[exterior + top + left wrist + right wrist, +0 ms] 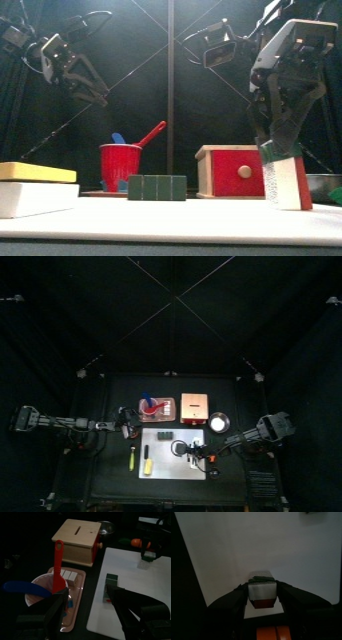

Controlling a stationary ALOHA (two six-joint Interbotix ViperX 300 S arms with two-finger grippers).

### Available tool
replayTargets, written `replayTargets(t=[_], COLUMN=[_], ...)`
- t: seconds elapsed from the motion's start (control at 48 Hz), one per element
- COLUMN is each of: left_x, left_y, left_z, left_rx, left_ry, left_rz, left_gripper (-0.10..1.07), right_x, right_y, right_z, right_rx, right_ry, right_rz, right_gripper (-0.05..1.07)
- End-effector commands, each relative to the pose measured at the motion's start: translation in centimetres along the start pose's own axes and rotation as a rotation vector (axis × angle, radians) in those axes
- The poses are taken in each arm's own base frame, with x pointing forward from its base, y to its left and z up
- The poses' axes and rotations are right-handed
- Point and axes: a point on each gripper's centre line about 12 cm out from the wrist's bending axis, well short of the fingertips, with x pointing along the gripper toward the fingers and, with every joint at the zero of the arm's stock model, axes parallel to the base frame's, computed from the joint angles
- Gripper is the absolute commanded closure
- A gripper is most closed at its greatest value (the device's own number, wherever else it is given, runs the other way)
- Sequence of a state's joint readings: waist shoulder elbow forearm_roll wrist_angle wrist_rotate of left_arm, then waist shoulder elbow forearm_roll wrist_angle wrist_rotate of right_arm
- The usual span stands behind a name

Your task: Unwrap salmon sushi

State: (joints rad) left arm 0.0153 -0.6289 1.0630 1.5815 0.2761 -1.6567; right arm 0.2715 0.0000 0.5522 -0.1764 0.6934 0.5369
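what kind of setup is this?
Likely a lab robot test cell, not a kitchen: black curtains pen in a small table, and toy-like props sit on it, such as a red cup and wooden box.

Showing pale, matt wood on box (pixel 79 541); glossy red plastic on cup (pixel 120 165) and spatula (pixel 59 567); smooth, matt white sheet (pixel 137 587); opaque, dark green wrapping around salmon sushi (pixel 262 594).
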Motion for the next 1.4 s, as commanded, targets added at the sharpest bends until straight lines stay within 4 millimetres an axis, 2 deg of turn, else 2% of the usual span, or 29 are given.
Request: replayTargets(t=[0.0, 0.167, 0.583, 0.958, 1.146, 1.375], left_x=[0.0, 0.0, 0.0, 0.2, 1.7, 5.1], left_y=[-0.1, -0.1, 0.0, -0.2, -1.4, -3.2], left_z=[0.5, 0.4, -0.4, -0.8, -0.5, 0.7], left_rx=[-0.003, -0.003, -0.006, -0.017, 0.009, 0.104], left_ry=[-0.011, -0.009, 0.012, 0.032, 0.064, 0.091], left_rz=[-0.005, -0.002, 0.003, -0.014, -0.062, -0.076], left_gripper=[0.03, 0.03, 0.03, 0.03, 0.03, 0.02], right_x=[-0.4, -0.3, -3.3, -3.6, -4.6, -5.5], right_y=[0.0, -0.1, -0.4, -1.2, -2.1, -3.3], right_z=[0.7, 0.8, 2.5, 3.0, 3.8, 4.7], right_rx=[0.012, 0.013, 0.027, 0.039, 0.059, 0.090], right_ry=[-0.039, -0.041, -0.084, -0.092, -0.130, -0.173], right_rz=[0.019, 0.017, 0.010, -0.003, -0.009, -0.012], right_gripper=[0.22, 0.22, 0.22, 0.22, 0.22, 0.22])
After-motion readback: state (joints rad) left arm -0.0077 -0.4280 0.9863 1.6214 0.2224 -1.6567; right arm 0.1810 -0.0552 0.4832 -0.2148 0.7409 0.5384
